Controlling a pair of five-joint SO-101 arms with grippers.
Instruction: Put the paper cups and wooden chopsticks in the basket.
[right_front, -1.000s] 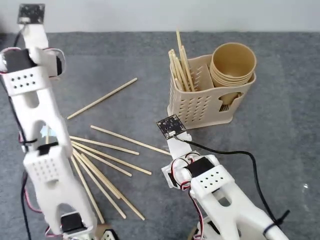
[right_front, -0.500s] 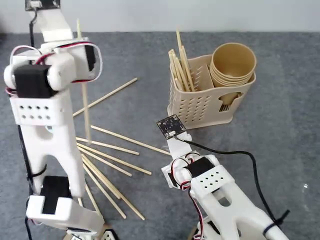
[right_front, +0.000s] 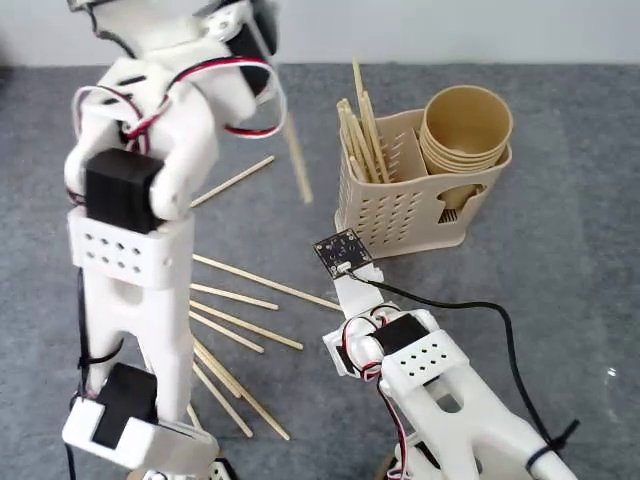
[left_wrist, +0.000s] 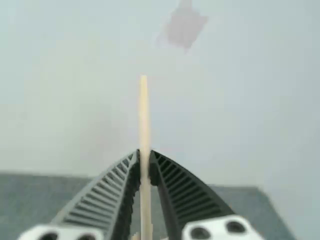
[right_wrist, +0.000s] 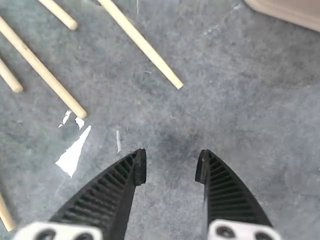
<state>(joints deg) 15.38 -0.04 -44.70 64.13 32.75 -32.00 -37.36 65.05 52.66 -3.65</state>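
A beige perforated basket (right_front: 392, 212) stands at the back right, with stacked paper cups (right_front: 468, 125) and several wooden chopsticks (right_front: 356, 135) in it. My left gripper (left_wrist: 144, 157) is shut on one chopstick (left_wrist: 144, 112), held high in the air; in the high view this chopstick (right_front: 296, 160) slants down just left of the basket. Several loose chopsticks (right_front: 262, 281) lie on the grey mat between the two arms. My right gripper (right_wrist: 171, 167) hangs open just above the mat, holding nothing, with chopstick ends (right_wrist: 141, 44) a little way beyond its fingertips.
The raised left arm (right_front: 150, 200) covers much of the left side. The right arm (right_front: 420, 365) sits low at the front centre, its camera board (right_front: 343, 252) close to the basket's front. Small white paper scraps (right_wrist: 74, 150) lie on the mat near the right gripper.
The left arm has lifted off the mat with one chopstick and swung up and right toward the basket. The right arm has kept still.
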